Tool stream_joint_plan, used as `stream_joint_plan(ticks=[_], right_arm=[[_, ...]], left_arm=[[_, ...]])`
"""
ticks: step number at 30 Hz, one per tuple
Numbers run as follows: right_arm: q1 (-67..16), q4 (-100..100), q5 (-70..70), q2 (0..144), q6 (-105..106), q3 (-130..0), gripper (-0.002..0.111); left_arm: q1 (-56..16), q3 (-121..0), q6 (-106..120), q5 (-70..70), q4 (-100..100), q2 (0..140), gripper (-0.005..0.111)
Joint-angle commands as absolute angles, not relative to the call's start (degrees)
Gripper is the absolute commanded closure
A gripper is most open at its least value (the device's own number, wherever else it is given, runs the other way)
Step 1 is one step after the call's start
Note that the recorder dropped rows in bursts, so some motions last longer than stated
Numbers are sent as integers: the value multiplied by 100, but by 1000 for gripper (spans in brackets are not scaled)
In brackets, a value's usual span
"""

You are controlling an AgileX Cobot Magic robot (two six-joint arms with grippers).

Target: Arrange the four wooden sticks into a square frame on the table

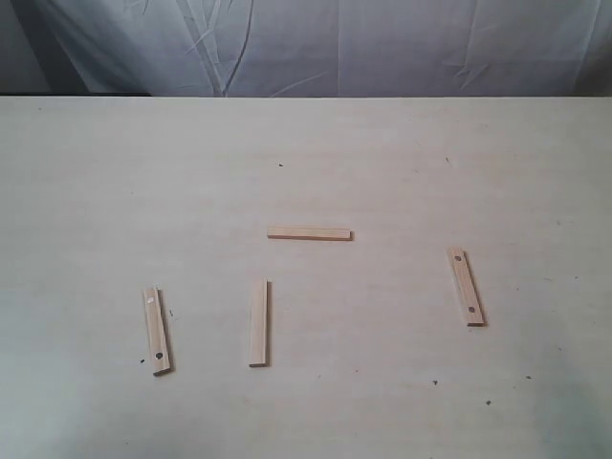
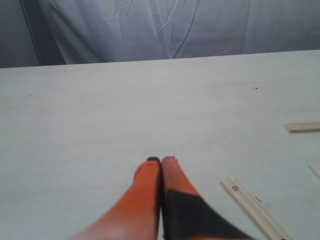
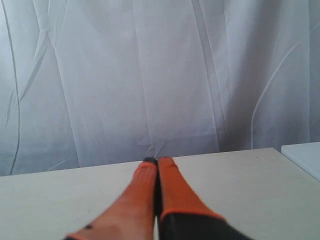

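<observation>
Four pale wooden sticks lie apart on the table [image 1: 115, 191]. One plain stick [image 1: 310, 233] lies crosswise in the middle. Another plain stick [image 1: 259, 323] lies lengthwise below it. A holed stick [image 1: 158, 330] lies at the left, and a second holed stick [image 1: 467, 286] at the right. No square frame exists. Neither gripper appears in the exterior view. My left gripper [image 2: 161, 161] is shut and empty above the table, with a holed stick [image 2: 252, 208] beside it and a plain stick's end [image 2: 303, 127] farther off. My right gripper [image 3: 158, 161] is shut, holding nothing.
A wrinkled white cloth [image 1: 316, 43] hangs behind the table's far edge. Small dark specks dot the tabletop. In the right wrist view a white edge [image 3: 302, 152] of another surface shows beside the table.
</observation>
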State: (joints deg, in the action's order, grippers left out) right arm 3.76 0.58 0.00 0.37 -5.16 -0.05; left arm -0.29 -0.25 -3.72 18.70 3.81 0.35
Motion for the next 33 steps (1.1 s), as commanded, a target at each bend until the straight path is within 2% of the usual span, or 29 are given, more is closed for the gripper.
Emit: stream_joint_plan(ticks=[1, 22, 33], right_arm=[[401, 53, -197, 0, -493, 0, 109], [401, 53, -199, 0, -493, 0, 109], [401, 53, -199, 0, -493, 0, 109]], left_arm=[[-78, 0, -393, 1795, 402, 0, 107], [-78, 0, -393, 1797, 990, 0, 107], [-78, 0, -393, 1240, 1488, 0, 107]])
